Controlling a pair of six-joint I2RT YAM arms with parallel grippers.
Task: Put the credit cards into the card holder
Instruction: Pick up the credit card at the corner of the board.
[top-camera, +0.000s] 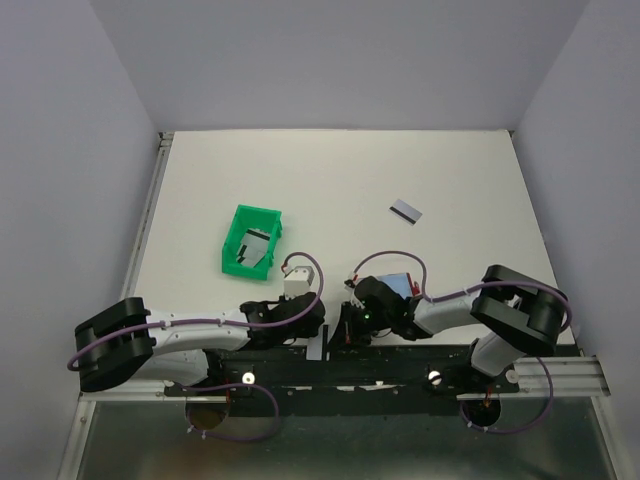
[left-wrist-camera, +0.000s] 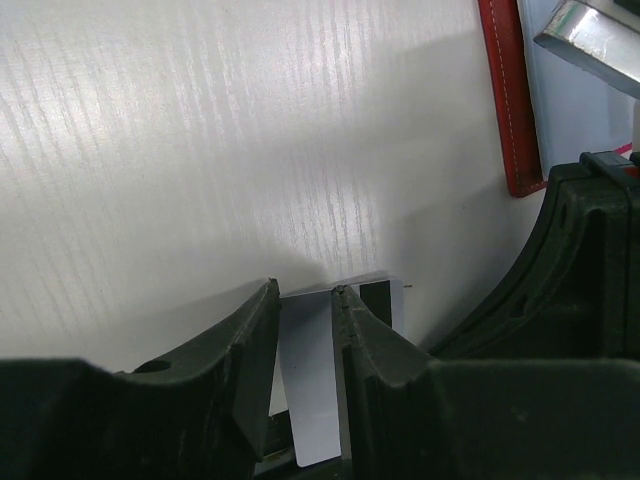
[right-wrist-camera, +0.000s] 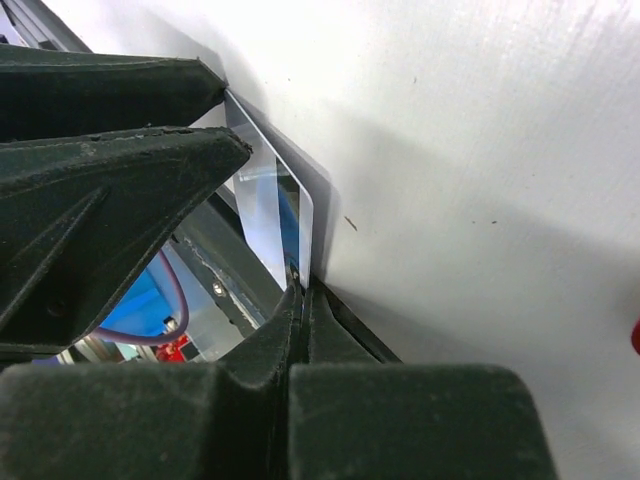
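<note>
Right end effector: clenched. Its tips meet on the edge of a thin, silvery-grey rectangular plastic card. This pinched card is held tilted over the white wood-grain tabletop, with its shadow right beside it.

Left end effector: jaws part-way apart. The pinched card fills the gap between the fingers, and its dark-striped side runs on behind one finger. Cannot tell whether the left is grasping it or only straddling it.

Top view: both end effectors sit nose to nose at 6 o'clock on the tabletop, by the near edge.

Dark red folding card holder, stitched edge, light blue inside: lies on the tabletop at about 5 o'clock. In the top view the right arm's wrist mostly hides it. From the left wrist it lies at 1 o'clock of the fingertips, apart from the pinched card.

Loose grey card with a dark stripe: flat at 2 o'clock, well apart from the rest.

Green open plastic tray: at 9 o'clock, with more grey cards lying inside it.
</note>
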